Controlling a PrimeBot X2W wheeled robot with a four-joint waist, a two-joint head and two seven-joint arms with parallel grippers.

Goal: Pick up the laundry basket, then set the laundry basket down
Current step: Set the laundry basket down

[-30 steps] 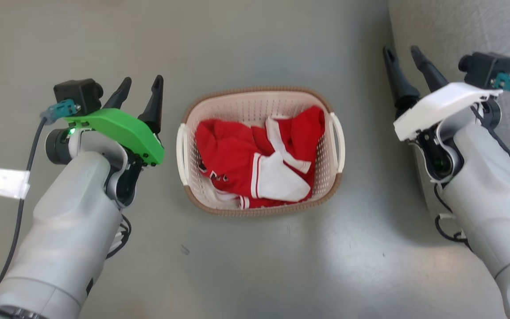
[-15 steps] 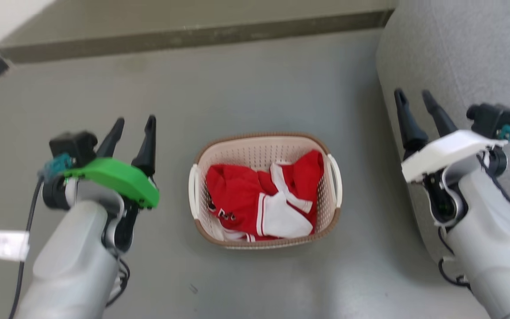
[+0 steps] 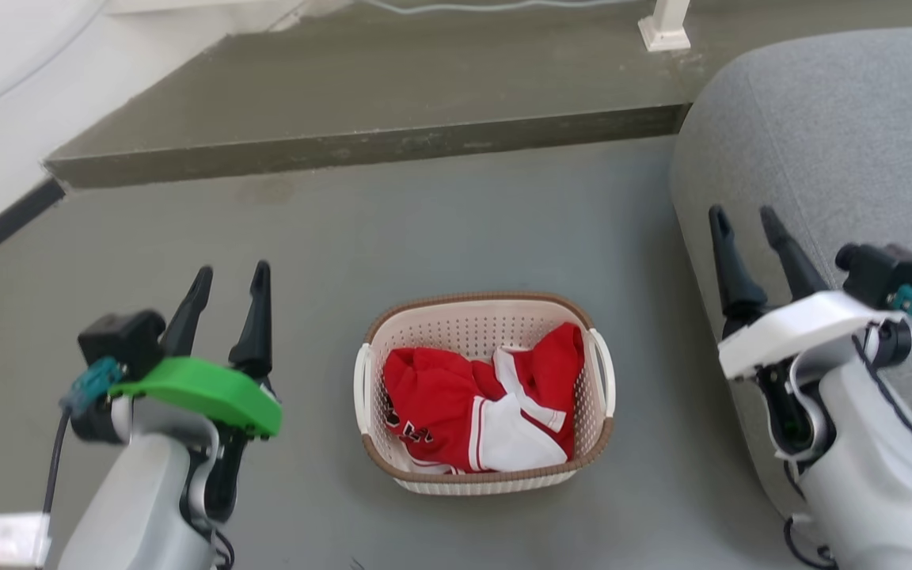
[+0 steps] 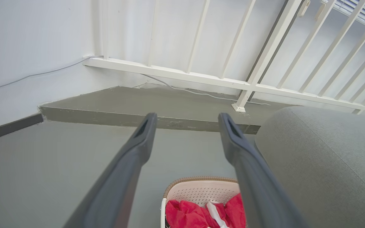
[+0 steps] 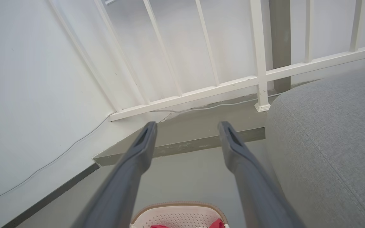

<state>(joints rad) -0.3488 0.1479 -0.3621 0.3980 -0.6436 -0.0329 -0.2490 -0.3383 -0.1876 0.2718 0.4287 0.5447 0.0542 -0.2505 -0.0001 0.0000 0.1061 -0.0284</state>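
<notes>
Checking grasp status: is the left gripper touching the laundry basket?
Apart. The head view shows bare floor between the left gripper and the laundry basket.

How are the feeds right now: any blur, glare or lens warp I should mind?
Head view: even light, no harsh glare, laundry basket sharp. Left wrist view: left gripper soft close to the lens, railing bars splayed by wide-angle warp. Right wrist view: right gripper equally soft, white wall bright and low in contrast, sofa weave crisp.
</notes>
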